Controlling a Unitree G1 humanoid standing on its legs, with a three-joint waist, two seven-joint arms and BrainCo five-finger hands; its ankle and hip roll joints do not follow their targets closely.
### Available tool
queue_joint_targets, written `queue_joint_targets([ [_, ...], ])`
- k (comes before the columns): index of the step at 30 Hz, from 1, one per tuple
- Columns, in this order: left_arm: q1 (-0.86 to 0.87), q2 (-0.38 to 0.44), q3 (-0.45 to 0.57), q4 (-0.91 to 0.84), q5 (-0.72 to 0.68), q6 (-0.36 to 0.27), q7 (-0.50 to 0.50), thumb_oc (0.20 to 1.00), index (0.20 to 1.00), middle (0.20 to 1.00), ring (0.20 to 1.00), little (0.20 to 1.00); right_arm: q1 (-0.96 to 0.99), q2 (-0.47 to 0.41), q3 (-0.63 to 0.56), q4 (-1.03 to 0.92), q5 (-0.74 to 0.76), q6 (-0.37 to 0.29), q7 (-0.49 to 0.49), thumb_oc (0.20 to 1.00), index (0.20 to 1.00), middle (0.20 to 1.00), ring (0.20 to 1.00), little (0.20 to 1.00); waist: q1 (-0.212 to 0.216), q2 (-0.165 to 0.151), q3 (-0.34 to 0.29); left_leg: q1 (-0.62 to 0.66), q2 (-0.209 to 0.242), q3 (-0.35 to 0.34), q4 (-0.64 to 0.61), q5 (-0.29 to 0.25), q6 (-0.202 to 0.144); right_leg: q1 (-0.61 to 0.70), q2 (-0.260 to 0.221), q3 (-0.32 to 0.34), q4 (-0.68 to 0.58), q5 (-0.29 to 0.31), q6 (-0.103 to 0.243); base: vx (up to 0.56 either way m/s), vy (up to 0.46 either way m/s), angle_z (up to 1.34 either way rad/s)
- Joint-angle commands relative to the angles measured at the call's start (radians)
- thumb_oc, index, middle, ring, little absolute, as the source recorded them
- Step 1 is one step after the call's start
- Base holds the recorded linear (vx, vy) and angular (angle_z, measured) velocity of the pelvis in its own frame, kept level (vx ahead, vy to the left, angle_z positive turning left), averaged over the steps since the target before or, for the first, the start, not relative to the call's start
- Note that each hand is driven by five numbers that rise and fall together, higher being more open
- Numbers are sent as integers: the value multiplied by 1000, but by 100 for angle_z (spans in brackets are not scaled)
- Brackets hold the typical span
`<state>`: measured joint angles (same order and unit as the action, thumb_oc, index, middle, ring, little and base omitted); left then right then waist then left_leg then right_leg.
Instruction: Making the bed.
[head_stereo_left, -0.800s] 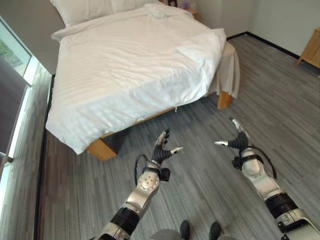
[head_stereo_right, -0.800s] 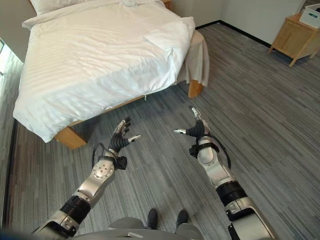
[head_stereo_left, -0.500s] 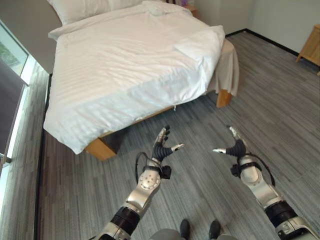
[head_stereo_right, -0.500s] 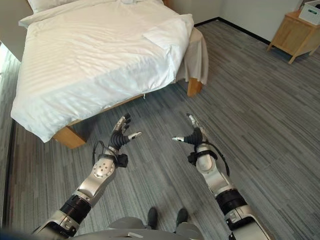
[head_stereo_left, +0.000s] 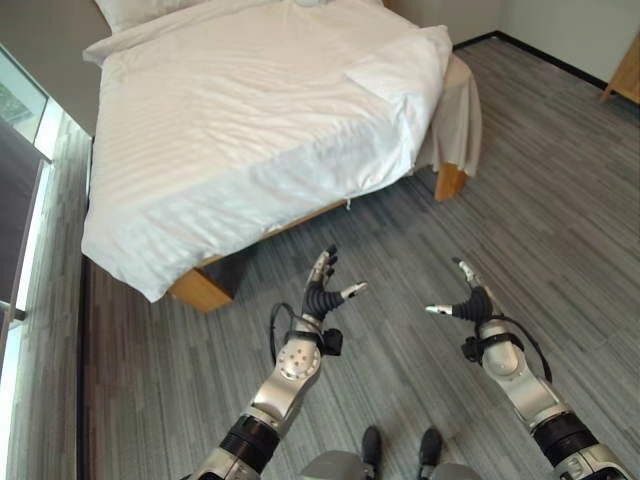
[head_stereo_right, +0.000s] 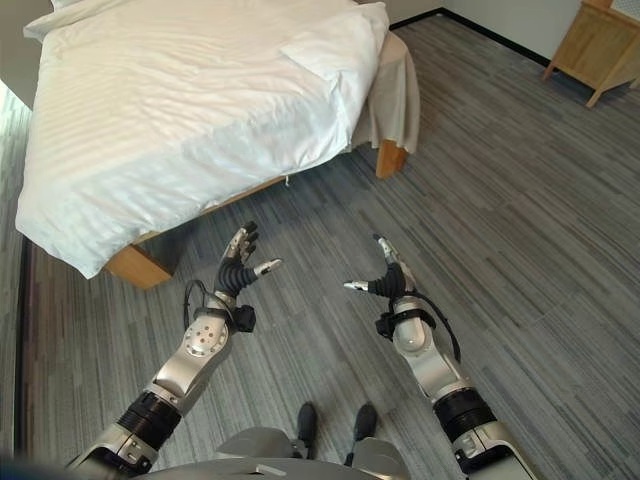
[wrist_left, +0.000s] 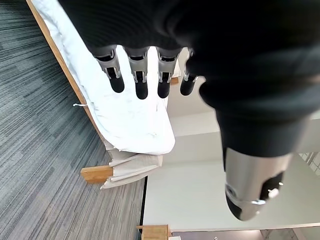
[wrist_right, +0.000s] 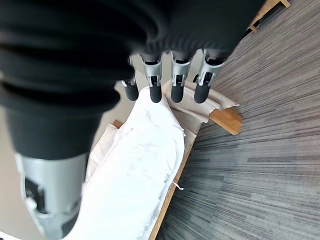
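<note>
hands (head_stereo_left: 325, 295) before bed (head_stereo_left: 250, 120)

White striped duvet (head_stereo_left: 250, 120), grey plank-patterned floor (head_stereo_left: 560, 200).

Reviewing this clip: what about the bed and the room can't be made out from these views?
- Pillows: cut off by the top edge of the left eye view, so their number and placement are unclear.
- Far side of the bed: hidden behind the duvet in both eye views.
- Wooden table: cropped at the right eye view's corner; its top is unseen.
- Under the bed: in shadow behind the frame.
</note>
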<state>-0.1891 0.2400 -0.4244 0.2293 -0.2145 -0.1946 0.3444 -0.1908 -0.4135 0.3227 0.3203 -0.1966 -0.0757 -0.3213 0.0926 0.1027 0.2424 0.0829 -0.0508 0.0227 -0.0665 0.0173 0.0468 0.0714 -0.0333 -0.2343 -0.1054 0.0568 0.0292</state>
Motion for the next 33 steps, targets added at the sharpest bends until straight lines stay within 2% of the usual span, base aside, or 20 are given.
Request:
queue_joint_targets([
  [1, -27, 31, 2, -61, 3, -60, 10, 1000, 1000, 1000, 1000, 1000, -22, 2, 4, -123, -10, -67, -33, 1000, 1000, 1000, 1000, 1000, 30, -47, 7, -32, 105, -149, 57, -70, -116, 70, -21, -14, 34, -178, 34, 1, -75, 1],
  [4, -13, 41, 4, -78, -13, -63, 3, 1000, 1000, 1000, 1000, 1000, -19, -2, 0, -137, -11, -72, -39, 1000, 1000, 1000, 1000, 1000, 38, -52, 29, -85, 102, -133, 187, -89, -129, 69, -14, -9, 46, -193, 17, -10, -90, -13],
  [6, 9, 52, 1, -103, -38, -56, -1, 1000, 1000, 1000, 1000, 1000, -25, -11, -5, -162, -9, -74, -54, 1000, 1000, 1000, 1000, 1000, 62, -43, 90, -235, 106, -132, 484, 63, -152, 105, 1, -13, 44, -199, -12, -24, -162, -17],
  [8, 13, 54, 2, -101, -49, -53, -2, 1000, 1000, 1000, 1000, 1000, -43, -4, -3, -166, -3, -67, -66, 1000, 1000, 1000, 1000, 1000, 59, -60, 112, -340, 111, -86, 619, 57, -119, 115, 2, -26, 36, -207, -21, 118, -151, -17],
  [9, 19, 52, 14, -92, -61, -51, -2, 1000, 1000, 1000, 1000, 1000, -57, 4, -2, -154, 1, -55, -65, 1000, 1000, 1000, 1000, 1000, 65, -72, 105, -396, 103, -21, 564, -4, -106, 128, 7, -27, 18, -228, -13, 222, -78, -27],
  [10, 19, 53, 14, -91, -62, -52, -3, 1000, 1000, 1000, 1000, 1000, -58, 5, -2, -154, 1, -55, -65, 1000, 1000, 1000, 1000, 1000, 69, -75, 104, -394, 102, -15, 562, -7, -104, 127, 3, -23, 18, -229, -11, 439, 54, -23],
  [11, 36, 50, 33, -87, -77, -53, 1, 1000, 1000, 1000, 1000, 1000, -63, 15, 1, -149, 15, -52, -60, 1000, 1000, 1000, 1000, 1000, 88, -72, 84, -392, 66, 15, 392, -42, -90, 141, 9, -2, 18, -260, 6, 278, 88, -12],
  [12, 36, 50, 34, -88, -77, -52, 1, 1000, 1000, 1000, 1000, 1000, -63, 15, 1, -149, 15, -52, -60, 1000, 1000, 1000, 1000, 1000, 89, -74, 83, -390, 65, 18, 382, -35, -90, 139, 7, -1, 18, -258, 6, 437, 136, -3],
  [16, 71, 25, 42, -86, -101, -58, -10, 1000, 1000, 1000, 1000, 1000, -99, 31, 30, -92, 7, -55, -54, 1000, 1000, 1000, 1000, 1000, 134, -67, 66, -415, 21, 4, 17, 89, -107, 202, 32, 43, 18, -324, 21, 450, 91, -16],
  [19, 99, 26, 49, -95, -117, -58, -17, 1000, 1000, 1000, 1000, 1000, -103, 59, 48, -83, -27, -51, -45, 1000, 1000, 1000, 1000, 1000, 157, -98, 54, -427, 5, -65, 37, 129, -92, 255, 28, 91, 18, -348, 29, 557, 114, -68],
  [21, 99, 39, 46, -102, -119, -56, -12, 1000, 1000, 1000, 1000, 1000, -89, 82, 51, -79, -25, -57, -48, 1000, 1000, 1000, 1000, 1000, 165, -132, 47, -417, 0, -50, 76, 117, -61, 256, 13, 115, 121, -354, 38, 604, 154, -96],
  [23, 93, 62, 38, -111, -110, -47, -13, 1000, 1000, 1000, 1000, 1000, -91, 94, 54, -69, -25, -60, -46, 1000, 1000, 1000, 1000, 1000, 159, -164, 47, -362, -9, -41, 72, 79, -25, 172, -1, 116, 343, -270, 98, 523, 119, -69],
  [24, 90, 76, 44, -119, -100, -42, -15, 1000, 1000, 1000, 1000, 1000, -93, 92, 51, -65, -25, -59, -42, 1000, 1000, 1000, 1000, 1000, 140, -172, 50, -305, -14, -33, 56, 51, -11, 110, -20, 114, 494, -178, 150, 483, 141, -35],
  [25, 88, 90, 49, -130, -95, -38, -14, 1000, 1000, 1000, 1000, 1000, -98, 88, 49, -71, -24, -56, -34, 1000, 1000, 1000, 1000, 1000, 122, -162, 51, -253, -7, -35, 34, 36, 1, 39, -31, 110, 628, -77, 182, 493, 179, -21],
  [26, 89, 100, 59, -139, -91, -40, -10, 1000, 1000, 1000, 1000, 1000, -101, 84, 47, -75, -28, -54, -32, 1000, 1000, 1000, 1000, 1000, 102, -149, 51, -194, 1, -39, 7, 18, 12, -1, -42, 99, 715, -29, 195, 510, 217, -22],
  [27, 84, 106, 59, -146, -83, -40, -8, 1000, 1000, 1000, 1000, 1000, -104, 86, 43, -76, -34, -51, -28, 1000, 1000, 1000, 1000, 1000, 80, -127, 54, -144, 13, -46, -9, 2, 20, -60, -49, 88, 801, -14, 192, 497, 220, -26],
  [29, 77, 118, 50, -168, -81, -23, -7, 1000, 1000, 1000, 1000, 1000, -251, 89, 4, -211, -1, -6, -11, 1000, 1000, 1000, 1000, 1000, 54, -89, 63, -76, 28, -71, -21, -23, 29, -166, -42, 68, 861, -84, 152, 458, 158, -15],
  [31, 62, 109, 56, -156, -100, -42, -6, 1000, 1000, 1000, 1000, 1000, -234, 93, 16, -152, 4, -13, -33, 1000, 1000, 1000, 1000, 1000, 35, -76, 73, -49, 30, -79, -21, -38, 24, -212, -36, 50, 816, -115, 133, 310, 52, 11],
  [32, 61, 106, 53, -137, -98, -44, -4, 1000, 1000, 1000, 1000, 1000, -236, 89, 11, -88, 10, -22, -32, 1000, 1000, 1000, 1000, 1000, 19, -70, 79, -21, 30, -88, -21, -50, 21, -240, -31, 45, 758, -137, 124, 568, -76, 23],
  [33, 49, 91, 31, -103, -115, -42, -27, 1000, 1000, 1000, 1000, 1000, -316, 83, -4, 27, 73, -9, -53, 1000, 1000, 1000, 1000, 1000, 2, -69, 74, 32, 23, -132, -21, -93, 1, -260, -8, 56, 497, -166, 97, 724, -131, 32],
])
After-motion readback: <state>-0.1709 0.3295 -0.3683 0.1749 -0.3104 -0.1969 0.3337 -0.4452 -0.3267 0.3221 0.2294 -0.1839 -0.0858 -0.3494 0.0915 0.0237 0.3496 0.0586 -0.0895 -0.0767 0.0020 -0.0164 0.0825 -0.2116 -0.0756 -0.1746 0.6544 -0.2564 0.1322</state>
